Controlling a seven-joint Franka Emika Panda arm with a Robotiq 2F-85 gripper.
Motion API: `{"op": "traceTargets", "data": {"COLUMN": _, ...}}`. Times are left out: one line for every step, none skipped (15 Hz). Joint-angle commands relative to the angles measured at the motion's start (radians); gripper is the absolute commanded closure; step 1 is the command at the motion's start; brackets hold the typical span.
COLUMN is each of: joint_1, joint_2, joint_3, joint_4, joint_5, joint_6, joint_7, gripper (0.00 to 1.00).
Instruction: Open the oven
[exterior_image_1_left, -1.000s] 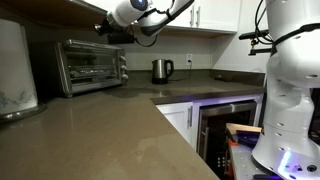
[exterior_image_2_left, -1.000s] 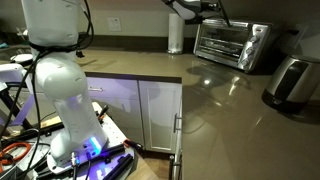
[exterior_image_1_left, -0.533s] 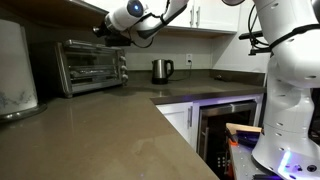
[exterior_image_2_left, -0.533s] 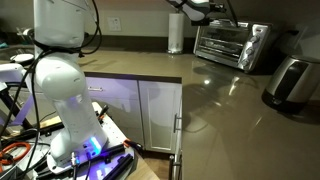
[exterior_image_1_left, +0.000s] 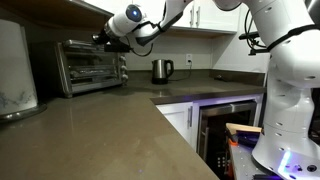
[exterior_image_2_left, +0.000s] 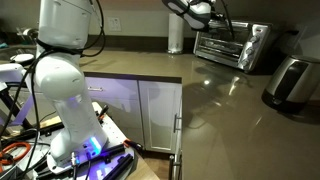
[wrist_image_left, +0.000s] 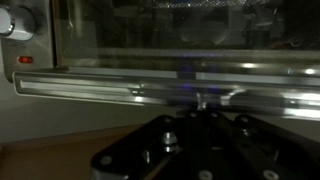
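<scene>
The silver toaster oven (exterior_image_1_left: 90, 65) stands on the counter by the wall, and its glass door is closed; it also shows in an exterior view (exterior_image_2_left: 232, 45). My gripper (exterior_image_1_left: 104, 37) hangs at the oven's upper front edge, near the middle of the handle, and shows in an exterior view (exterior_image_2_left: 207, 13) too. The wrist view is upside down. It shows the door's long metal handle (wrist_image_left: 120, 85) close up, with the glass (wrist_image_left: 160, 30) and a knob (wrist_image_left: 17, 20). The gripper's (wrist_image_left: 205, 100) dark fingers lie together, with their tips right at the handle.
A small steel kettle (exterior_image_1_left: 161, 70) stands on the counter beside the oven. A pale canister (exterior_image_1_left: 16, 65) is near the camera. A built-in glass-door appliance (exterior_image_1_left: 228, 125) is under the counter, next to the robot's white base (exterior_image_1_left: 290, 90).
The arm has swung toward the oven. The gripper has moved from beside the oven's top to its upper front edge, near the handle. The oven door is still closed.
</scene>
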Motion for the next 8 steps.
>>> {"op": "traceTargets", "data": {"joint_1": -0.002, "joint_2": -0.038, "joint_3": 0.003, "joint_4": -0.08, "joint_5": 0.14, "joint_6": 0.034, "joint_7": -0.142, "gripper": 1.0}}
{"op": "traceTargets", "data": {"joint_1": -0.002, "joint_2": -0.048, "joint_3": 0.005, "joint_4": -0.098, "joint_5": 0.177, "joint_6": 0.028, "joint_7": -0.18, "gripper": 1.0}}
{"op": "traceTargets", "data": {"joint_1": 0.0, "joint_2": -0.063, "joint_3": 0.009, "joint_4": -0.12, "joint_5": 0.216, "joint_6": 0.021, "joint_7": -0.223, "gripper": 1.0}}
{"op": "traceTargets", "data": {"joint_1": 0.002, "joint_2": -0.079, "joint_3": 0.012, "joint_4": -0.143, "joint_5": 0.251, "joint_6": 0.011, "joint_7": -0.265, "gripper": 1.0}}
{"op": "traceTargets", "data": {"joint_1": 0.003, "joint_2": -0.093, "joint_3": 0.016, "joint_4": -0.166, "joint_5": 0.282, "joint_6": 0.002, "joint_7": -0.303, "gripper": 1.0}}
{"op": "traceTargets", "data": {"joint_1": 0.005, "joint_2": -0.111, "joint_3": 0.02, "joint_4": -0.192, "joint_5": 0.315, "joint_6": -0.008, "joint_7": -0.345, "gripper": 1.0}}
{"op": "traceTargets", "data": {"joint_1": 0.006, "joint_2": -0.125, "joint_3": 0.024, "joint_4": -0.213, "joint_5": 0.343, "joint_6": -0.016, "joint_7": -0.381, "gripper": 1.0}}
{"op": "traceTargets", "data": {"joint_1": 0.006, "joint_2": -0.139, "joint_3": 0.029, "joint_4": -0.234, "joint_5": 0.371, "joint_6": -0.025, "joint_7": -0.414, "gripper": 1.0}}
